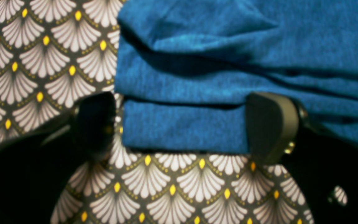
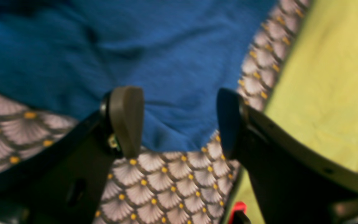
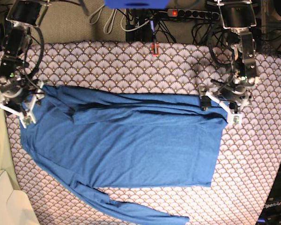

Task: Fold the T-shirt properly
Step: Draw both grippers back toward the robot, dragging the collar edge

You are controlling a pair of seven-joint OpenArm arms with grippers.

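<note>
The blue T-shirt (image 3: 126,140) lies spread flat on the scallop-patterned cloth (image 3: 131,65), one long sleeve folded across its top edge and the other trailing off toward the bottom (image 3: 131,208). My left gripper (image 3: 220,105) stands at the shirt's upper right corner. In the left wrist view it (image 1: 183,127) is open, its fingers (image 1: 272,127) straddling a folded band of the T-shirt (image 1: 228,46). My right gripper (image 3: 25,105) is at the upper left corner. It (image 2: 177,121) is open too, with a tip of the T-shirt (image 2: 166,56) lying between its fingers (image 2: 126,121).
The patterned cloth (image 2: 160,183) covers the whole table. A yellow-green surface (image 2: 331,77) lies past its edge beside my right gripper, with a small red part (image 2: 239,207) low down. Cables and a power strip (image 3: 192,14) run along the back; a white object (image 3: 4,201) sits bottom left.
</note>
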